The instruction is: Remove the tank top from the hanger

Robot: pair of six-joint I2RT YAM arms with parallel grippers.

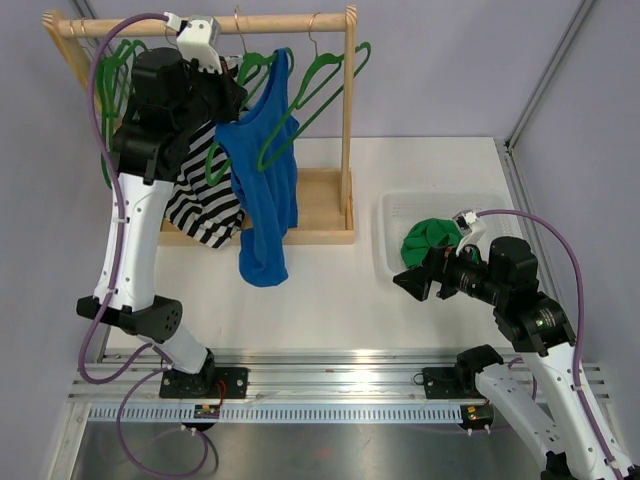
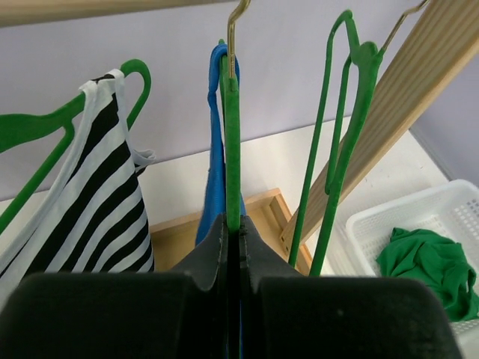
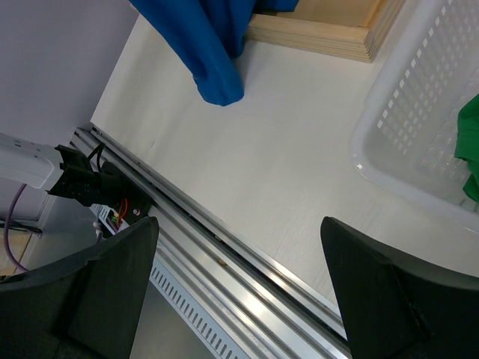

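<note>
A blue tank top hangs on a green hanger from the wooden rack's rail. My left gripper is up at the rail and is shut on that hanger. In the left wrist view the jaws pinch the hanger's green arm, with the blue strap just behind it. My right gripper is open and empty, well above the table right of the top's hem. The hem shows in the right wrist view, far from the gripper.
A black-and-white striped top hangs left of the blue one, partly behind my left arm. An empty green hanger hangs to the right. The rack's wooden base lies behind. A white basket at the right holds a green garment.
</note>
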